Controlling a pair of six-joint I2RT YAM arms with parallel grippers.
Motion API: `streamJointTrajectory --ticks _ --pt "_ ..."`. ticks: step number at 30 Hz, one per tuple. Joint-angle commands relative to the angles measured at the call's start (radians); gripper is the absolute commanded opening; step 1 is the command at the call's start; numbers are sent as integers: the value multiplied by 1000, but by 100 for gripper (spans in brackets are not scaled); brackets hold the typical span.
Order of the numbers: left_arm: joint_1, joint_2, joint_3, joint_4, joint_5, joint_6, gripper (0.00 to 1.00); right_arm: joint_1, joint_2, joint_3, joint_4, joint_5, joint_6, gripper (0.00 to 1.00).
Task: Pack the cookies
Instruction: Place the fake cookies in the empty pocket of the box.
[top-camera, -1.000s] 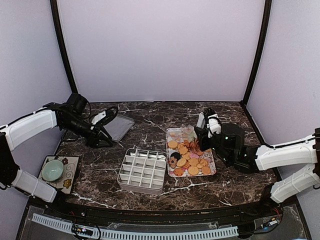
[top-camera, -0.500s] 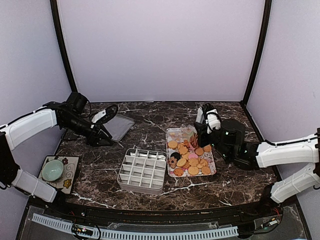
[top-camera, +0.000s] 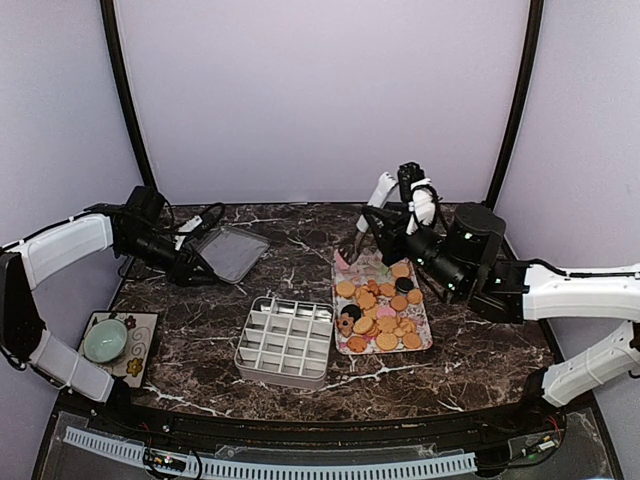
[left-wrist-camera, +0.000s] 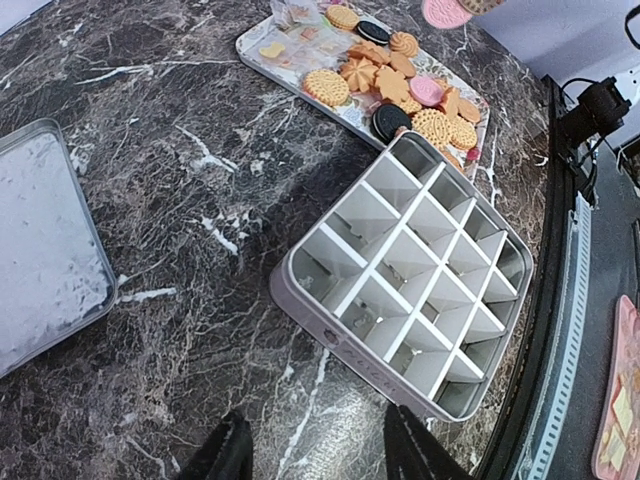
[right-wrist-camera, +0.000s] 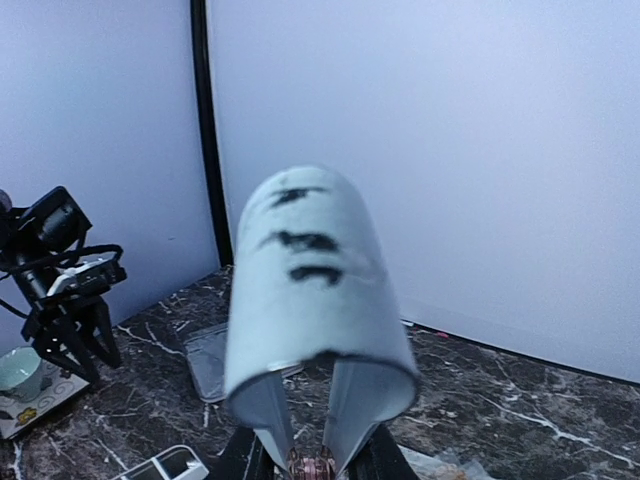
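- The step in hand looks like carrying one biscuit to the box. The right claw (right-wrist-camera: 315, 458) is pressed together on the pale, bent metal tongs (right-wrist-camera: 310, 300). Their tips pinch a round pink cookie (left-wrist-camera: 443, 10) in the air above the far part of the flower-patterned tray (top-camera: 340, 270).
- To do it well, I would keep an even squeeze and swing left and near over the white plastic box of square compartments (top-camera: 287, 340). The tips should go down inside one cell before the squeeze is eased. Too hard a pinch could crack the biscuit.
- The other small golden, black and brown cookies (top-camera: 382, 312) lie on the tray, just right of the box, whose cells all look unfilled.
- The right arm is raised, its forearm reaching left over the tray, with the tongs sloping down.
- The left arm stretches low over the far left of the dark marble tabletop (top-camera: 300, 225). The left claw (left-wrist-camera: 320, 455) is spread and grips nothing, beside a shallow grey metal lid (top-camera: 232, 252).
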Motion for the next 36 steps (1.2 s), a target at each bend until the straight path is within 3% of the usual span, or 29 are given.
streamJointTrajectory --ticks 1,10,16,36 --pt "25 -12 -22 7 17 -33 47 71 132 114 114 -76 26 0" --pt "77 -35 -55 -6 25 -20 48 127 456 391 184 -203 54 0" --pt "84 -50 -57 -7 43 -19 48 131 565 450 195 -237 87 0" --pt "84 -68 -75 1 83 -11 47 139 623 389 188 -185 59 0"
